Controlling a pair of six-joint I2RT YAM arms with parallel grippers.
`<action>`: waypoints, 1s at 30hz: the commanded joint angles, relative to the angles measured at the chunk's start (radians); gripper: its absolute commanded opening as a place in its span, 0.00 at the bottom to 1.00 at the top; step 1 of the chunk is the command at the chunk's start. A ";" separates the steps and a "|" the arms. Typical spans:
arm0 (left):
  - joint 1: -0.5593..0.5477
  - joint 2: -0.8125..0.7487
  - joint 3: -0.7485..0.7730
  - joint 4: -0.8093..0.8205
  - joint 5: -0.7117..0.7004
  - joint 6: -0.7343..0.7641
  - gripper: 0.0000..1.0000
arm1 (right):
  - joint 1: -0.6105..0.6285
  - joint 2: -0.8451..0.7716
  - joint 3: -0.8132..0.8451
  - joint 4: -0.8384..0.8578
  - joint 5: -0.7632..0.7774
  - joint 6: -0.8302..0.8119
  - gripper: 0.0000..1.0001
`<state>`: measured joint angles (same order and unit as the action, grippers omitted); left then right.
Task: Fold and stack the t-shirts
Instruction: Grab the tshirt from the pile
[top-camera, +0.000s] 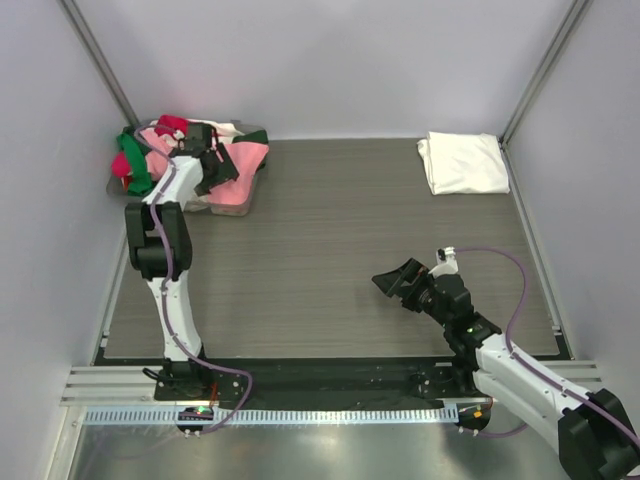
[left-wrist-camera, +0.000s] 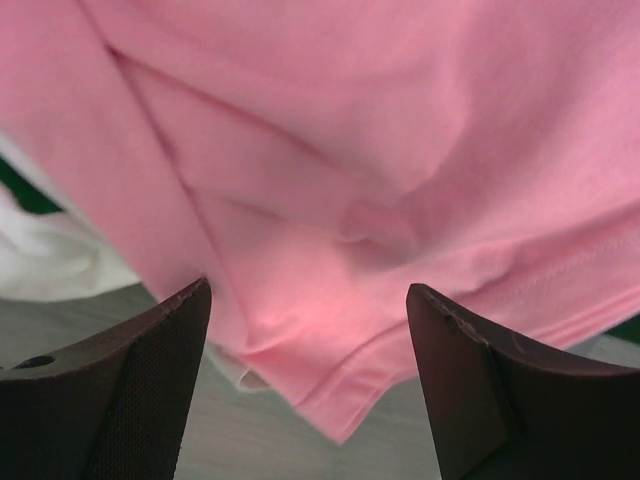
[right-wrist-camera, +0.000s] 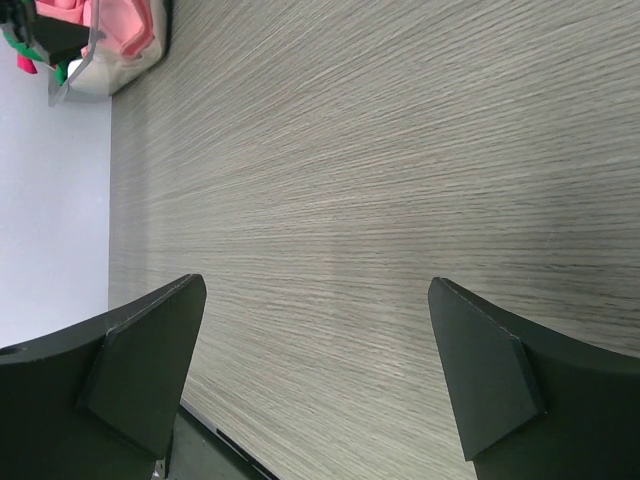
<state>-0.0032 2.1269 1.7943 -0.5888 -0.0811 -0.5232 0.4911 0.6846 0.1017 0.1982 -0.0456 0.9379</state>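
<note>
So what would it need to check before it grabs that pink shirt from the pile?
1. Left gripper open: ok, jaws wide apart.
2. Pink shirt lined up with its fingers: ok, the hem shows between them.
3. Pink shirt free of the other shirts: cannot tell, they lie heaped together.
4. Right gripper out of the way: ok, open over bare table.
5. Room to fold: ok, the table's middle is bare.
6. Stack started: ok, a folded white shirt lies in the far right corner.
</note>
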 joint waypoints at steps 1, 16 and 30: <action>-0.030 0.042 0.114 -0.017 -0.052 0.009 0.79 | -0.009 0.013 0.006 0.066 -0.003 -0.004 1.00; -0.052 0.215 0.319 -0.078 -0.051 0.046 0.27 | -0.028 0.038 0.004 0.084 -0.027 -0.002 1.00; -0.084 -0.129 0.603 -0.169 -0.068 -0.037 0.00 | -0.034 0.072 0.015 0.096 -0.048 -0.008 1.00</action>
<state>-0.0631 2.2730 2.2097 -0.7822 -0.1429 -0.5186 0.4614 0.7616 0.1017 0.2462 -0.0811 0.9379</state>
